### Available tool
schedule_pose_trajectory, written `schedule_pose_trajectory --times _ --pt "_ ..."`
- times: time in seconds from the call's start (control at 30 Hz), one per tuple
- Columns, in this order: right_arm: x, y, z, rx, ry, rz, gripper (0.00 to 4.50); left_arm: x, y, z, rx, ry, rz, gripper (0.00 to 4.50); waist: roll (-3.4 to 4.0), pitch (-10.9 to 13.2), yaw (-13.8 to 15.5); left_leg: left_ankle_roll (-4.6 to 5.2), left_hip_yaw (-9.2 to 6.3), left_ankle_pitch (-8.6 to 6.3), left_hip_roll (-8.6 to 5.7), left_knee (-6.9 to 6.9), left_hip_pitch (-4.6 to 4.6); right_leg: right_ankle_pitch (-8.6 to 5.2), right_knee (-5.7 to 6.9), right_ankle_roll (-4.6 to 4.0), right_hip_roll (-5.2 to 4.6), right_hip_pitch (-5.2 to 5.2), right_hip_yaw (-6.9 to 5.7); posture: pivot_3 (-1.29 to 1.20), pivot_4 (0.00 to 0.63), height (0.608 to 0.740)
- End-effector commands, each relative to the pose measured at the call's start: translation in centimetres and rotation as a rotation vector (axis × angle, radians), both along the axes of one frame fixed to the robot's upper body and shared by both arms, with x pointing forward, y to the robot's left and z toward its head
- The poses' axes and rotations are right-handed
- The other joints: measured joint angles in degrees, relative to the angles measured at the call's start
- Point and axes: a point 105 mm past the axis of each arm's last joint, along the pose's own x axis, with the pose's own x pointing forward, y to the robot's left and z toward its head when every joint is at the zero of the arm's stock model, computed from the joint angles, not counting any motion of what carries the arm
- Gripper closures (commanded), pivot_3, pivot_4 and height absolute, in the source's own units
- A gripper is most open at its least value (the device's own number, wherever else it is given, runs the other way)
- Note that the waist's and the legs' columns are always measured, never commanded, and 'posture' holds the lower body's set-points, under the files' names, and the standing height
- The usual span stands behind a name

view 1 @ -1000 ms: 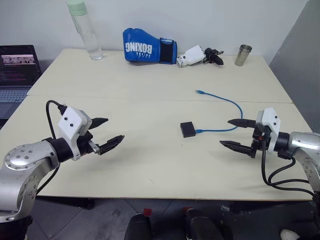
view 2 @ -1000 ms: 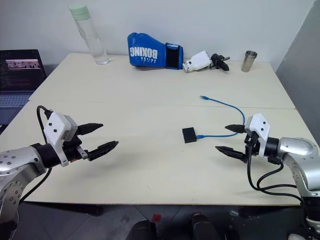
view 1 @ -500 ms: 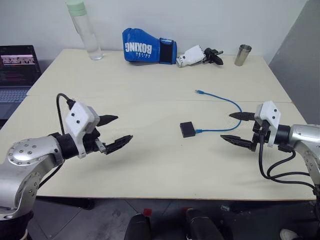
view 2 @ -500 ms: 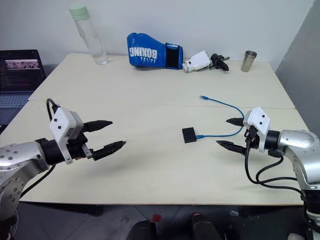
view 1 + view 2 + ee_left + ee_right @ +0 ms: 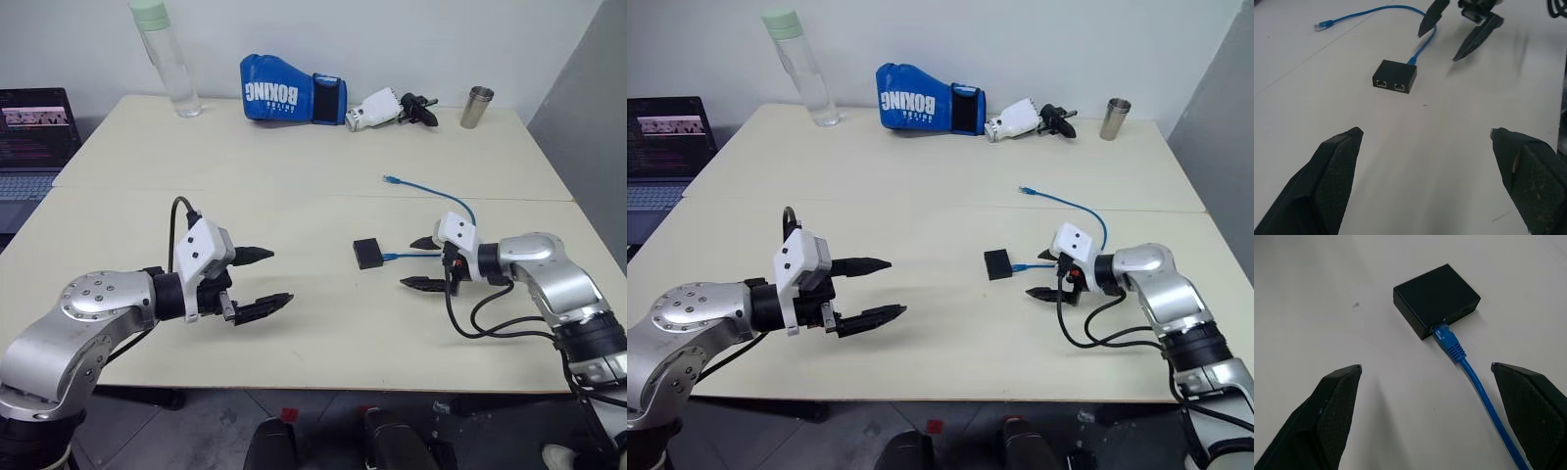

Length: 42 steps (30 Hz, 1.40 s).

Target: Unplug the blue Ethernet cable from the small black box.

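Blue cable [image 5: 443, 208] is plugged into the small black box [image 5: 368, 253] mid-table, the right gripper [image 5: 423, 263] just beside it with fingers spread, the left gripper [image 5: 263, 280] well apart, fingers likewise spread.

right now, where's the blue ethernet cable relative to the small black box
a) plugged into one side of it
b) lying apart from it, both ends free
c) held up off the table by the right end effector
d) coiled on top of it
a: the right wrist view shows the blue Ethernet cable with its plug seated in a port on the side of the small black box, while the open right end effector hovers near without gripping it.
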Motion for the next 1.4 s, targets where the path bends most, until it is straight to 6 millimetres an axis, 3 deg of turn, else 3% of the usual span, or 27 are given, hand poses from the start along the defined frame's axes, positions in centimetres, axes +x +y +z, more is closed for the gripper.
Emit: schedule_pose_trajectory --times 0.03,0.27,0.37,0.93,1.1,1.4 --pt "1.5 0.0 0.2 -0.034 -0.011 0.014 0.00 -0.1 -0.3 0.4 0.023 -0.042 -0.020 0.04 0.01 0.00 -0.02 0.00 0.00 0.00 0.00 0.00 0.01 0.00 0.00 0.00 0.00 0.01 0.01 0.00 0.150 0.740" --pt "3.1 0.5 -1.0 -0.093 0.072 0.035 0.00 -0.2 -0.2 0.2 0.037 -0.039 -0.029 0.04 0.03 0.02 -0.07 0.00 0.03 0.00 0.01 0.00 0.02 0.00 0.01 -0.02 0.00 -0.01 0.01 0.00 0.150 0.740" --pt "3.6 0.9 -1.1 -0.106 0.073 0.049 0.46 -0.2 -0.2 0.0 0.044 -0.037 -0.032 0.00 0.03 0.02 -0.14 0.00 0.02 0.00 0.02 0.00 0.05 0.00 0.03 -0.02 0.00 0.02 0.01 0.00 0.150 0.740" --pt "3.1 1.8 -1.5 -0.129 0.041 0.134 4.45 0.2 0.4 -0.8 0.027 0.016 -0.018 0.00 0.03 0.02 -0.18 0.00 0.02 0.00 0.02 0.00 0.08 0.00 0.09 -0.02 -0.01 0.04 0.01 0.00 0.150 0.740" --pt "3.0 2.3 -0.8 -0.137 -0.075 0.160 4.48 0.9 0.9 -1.2 -0.028 0.051 0.027 0.00 0.04 0.01 -0.16 0.00 0.02 0.00 0.03 0.00 0.08 0.00 0.09 -0.02 -0.01 0.04 0.00 0.00 0.150 0.740" --pt "2.0 5.2 4.9 -0.255 -0.641 0.374 4.48 2.4 0.7 0.0 -0.331 0.195 0.113 0.00 0.08 0.05 -0.17 -0.01 -0.01 0.00 0.02 0.00 0.01 0.00 0.12 -0.02 -0.01 -0.03 -0.02 0.00 0.150 0.740"
